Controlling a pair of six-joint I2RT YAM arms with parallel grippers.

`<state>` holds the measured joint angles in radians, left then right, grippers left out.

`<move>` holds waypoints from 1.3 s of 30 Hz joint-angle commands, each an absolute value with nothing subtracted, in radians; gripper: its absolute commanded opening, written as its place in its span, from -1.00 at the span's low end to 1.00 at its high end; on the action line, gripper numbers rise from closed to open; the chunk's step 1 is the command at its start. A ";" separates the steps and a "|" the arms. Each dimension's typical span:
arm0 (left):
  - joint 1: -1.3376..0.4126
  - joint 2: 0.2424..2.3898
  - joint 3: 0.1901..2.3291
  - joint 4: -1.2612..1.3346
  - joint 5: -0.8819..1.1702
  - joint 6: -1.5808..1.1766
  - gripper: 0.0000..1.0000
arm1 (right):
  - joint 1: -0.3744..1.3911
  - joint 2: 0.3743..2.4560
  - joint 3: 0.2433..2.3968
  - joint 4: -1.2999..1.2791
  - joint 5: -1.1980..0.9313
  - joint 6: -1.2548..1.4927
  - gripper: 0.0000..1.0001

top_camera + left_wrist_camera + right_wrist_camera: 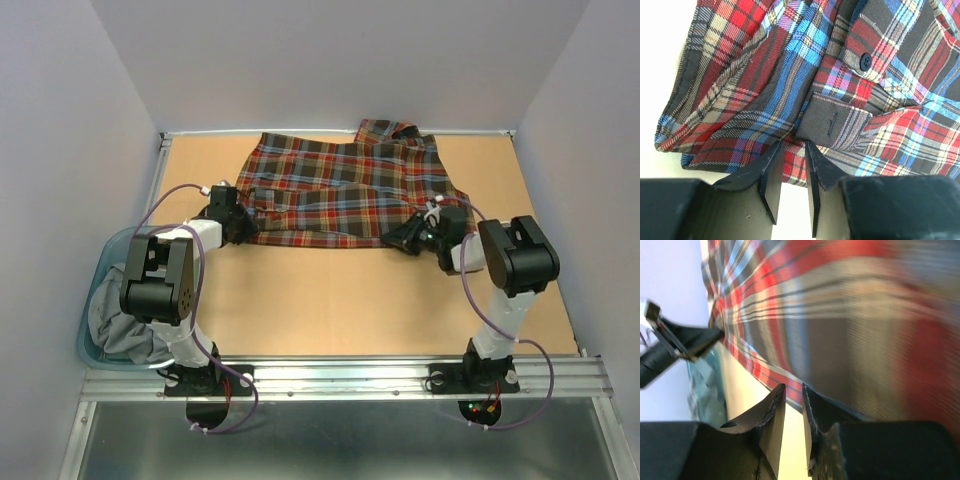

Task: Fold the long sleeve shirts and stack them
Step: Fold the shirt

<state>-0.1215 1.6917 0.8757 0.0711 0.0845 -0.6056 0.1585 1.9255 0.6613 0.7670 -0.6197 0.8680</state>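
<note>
One plaid long sleeve shirt point(340, 190) in red, brown, navy and yellow lies partly folded on the tan table at the back middle. My left gripper point(235, 225) is at its near left hem. In the left wrist view point(792, 145) the jaws are nearly together, with nothing between the tips. My right gripper point(410, 238) is at the near right hem. In the right wrist view point(793, 387) the jaws are also nearly together, with nothing between them.
A teal bin point(100, 260) stands off the table's left edge and holds grey cloth point(125, 330). White walls enclose the table on three sides. A metal rail point(350, 375) runs along the near edge by the arm bases.
</note>
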 commanded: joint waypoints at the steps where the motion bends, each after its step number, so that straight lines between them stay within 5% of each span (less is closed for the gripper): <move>1: -0.109 1.715 0.868 0.008 0.063 -0.594 -0.30 | 0.042 1.864 0.556 0.749 -0.610 0.830 -0.48; 17: -0.101 1.663 0.867 -0.031 0.072 -0.581 -0.27 | -0.477 1.640 0.396 0.665 -0.611 0.825 -0.48; 21: -0.101 1.590 0.868 -0.071 0.057 -0.572 -0.10 | -0.469 1.516 0.471 0.444 -0.543 0.735 -0.47; 29: -0.115 1.431 0.871 -0.031 -0.026 -0.525 0.64 | -0.280 1.331 0.653 0.163 -0.350 0.577 -0.26; 34: -0.192 1.460 0.960 -0.006 -0.121 -0.465 0.73 | -0.063 1.419 0.868 0.002 -0.195 0.422 0.20; 39: -0.268 1.590 1.093 -0.018 -0.176 -0.419 0.56 | 0.064 1.555 1.017 -0.090 -0.097 0.348 0.22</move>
<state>-0.2230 1.5169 0.9894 -0.0402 -0.1013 -0.4774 -0.0120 1.4696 0.9051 0.0315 -0.2276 0.4564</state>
